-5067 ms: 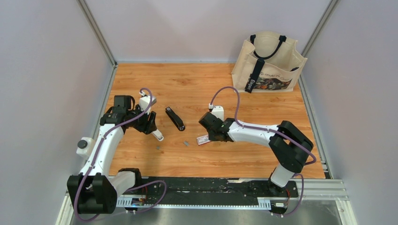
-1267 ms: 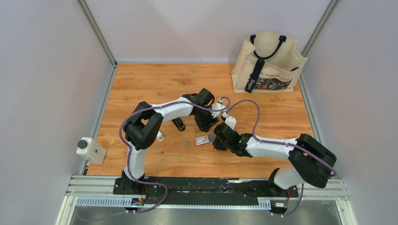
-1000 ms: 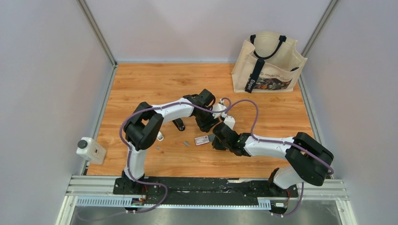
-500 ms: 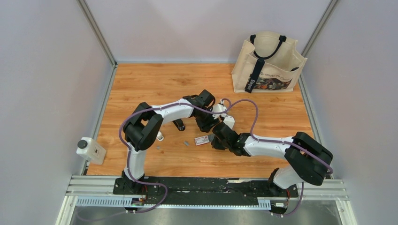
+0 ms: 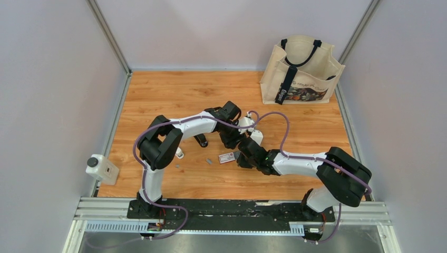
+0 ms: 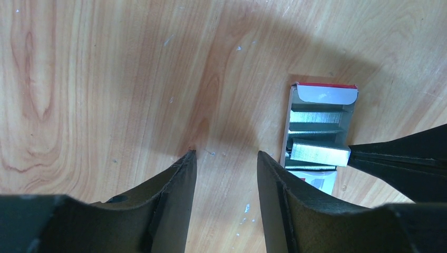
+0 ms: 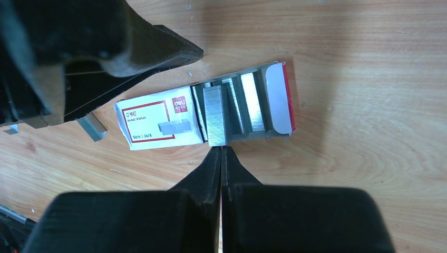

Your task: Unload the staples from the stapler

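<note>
The black stapler lies on the wood, partly hidden under my left arm. Loose staples lie as short grey strips left of the pink-and-white box; one strip shows in the right wrist view. The box's tray is slid out, and a staple strip rests across it. My right gripper is shut, its tips touching that strip's near end. My left gripper hangs open over bare wood just behind the box, with nothing between its fingers.
A cream tote bag stands at the back right. A small white block with a black knob sits at the table's left edge. My two grippers are close together by the box, the left finger just beyond it.
Since five seconds ago the left arm has swung from the left side across to the centre. In the last second the right gripper crept slightly toward the box; the left arm barely moved.
</note>
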